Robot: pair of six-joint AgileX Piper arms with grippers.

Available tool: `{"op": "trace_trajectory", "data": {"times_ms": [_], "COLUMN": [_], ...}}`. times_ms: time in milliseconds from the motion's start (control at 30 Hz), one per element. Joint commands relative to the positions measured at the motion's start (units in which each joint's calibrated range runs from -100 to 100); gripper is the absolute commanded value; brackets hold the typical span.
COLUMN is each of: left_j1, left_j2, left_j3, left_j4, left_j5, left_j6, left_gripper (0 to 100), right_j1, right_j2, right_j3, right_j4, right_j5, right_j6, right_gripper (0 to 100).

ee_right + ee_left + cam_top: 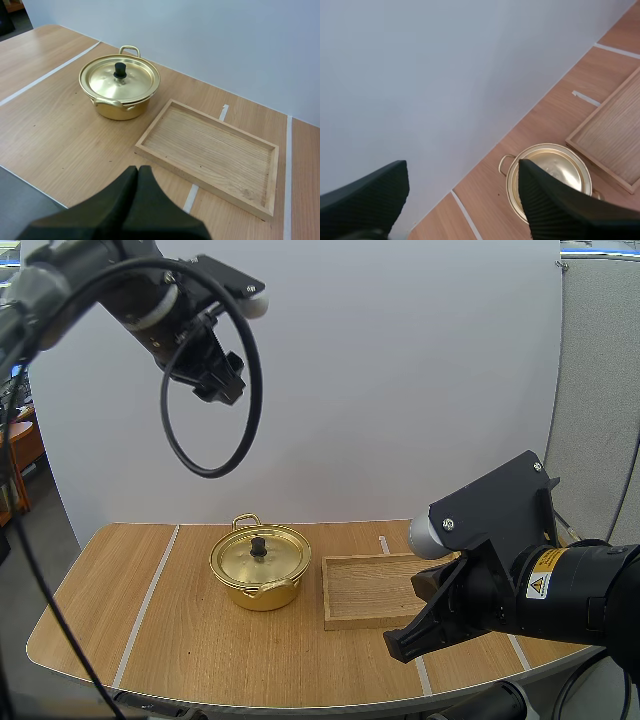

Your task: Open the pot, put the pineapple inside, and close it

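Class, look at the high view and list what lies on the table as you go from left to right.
white tape line → gold pot with its lid on → wooden tray

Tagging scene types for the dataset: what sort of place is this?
Probably a lab test bench, not a kitchen: a wooden table marked with white tape lines, a plain white backdrop behind it, and a lidded gold pot and wooden tray staged on it.
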Motion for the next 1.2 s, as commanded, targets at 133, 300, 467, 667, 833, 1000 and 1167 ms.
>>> {"op": "trace_trajectory", "data": {"times_ms": [133,300,467,667,833,1000,1167], "left_j1": [0.04,0.04,0.04,0.04,0.04,0.04,0.04], "left_j2": [-10.87,-17.39,-23.88,-30.07,-34.61,-38.09,-42.12], "left_j3": [-0.33,0.73,2.68,8.05,14.45,18.72,22.48], "left_j4": [-0.13,-0.13,-0.13,-0.13,-0.13,-0.23,-2.05], "left_j5": [0.35,0.35,0.35,0.35,0.35,0.35,0.35], "left_j6": [-0.68,-2.09,-2.99,-4.01,-4.73,-6.97,-7.66], "left_gripper": [100,100,100,100,100,100,100], "right_j1": [-0.16,-0.16,-0.16,-0.23,-0.37,-0.45,-0.45], "right_j2": [-0.51,-0.51,-0.51,-0.51,-0.51,-0.51,-0.51], "right_j3": [0.08,0.08,0.08,0.08,0.08,0.08,0.08], "right_j4": [0.01,0.01,-0.12,-0.29,-0.29,-0.29,-0.29], "right_j5": [0.0,0.0,0.0,0.0,0.0,0.0,0.0], "right_j6": [-0.54,-0.54,-0.54,-0.54,-0.54,-0.54,-0.54], "right_gripper": [0,0,0,0,0,0,0]}}
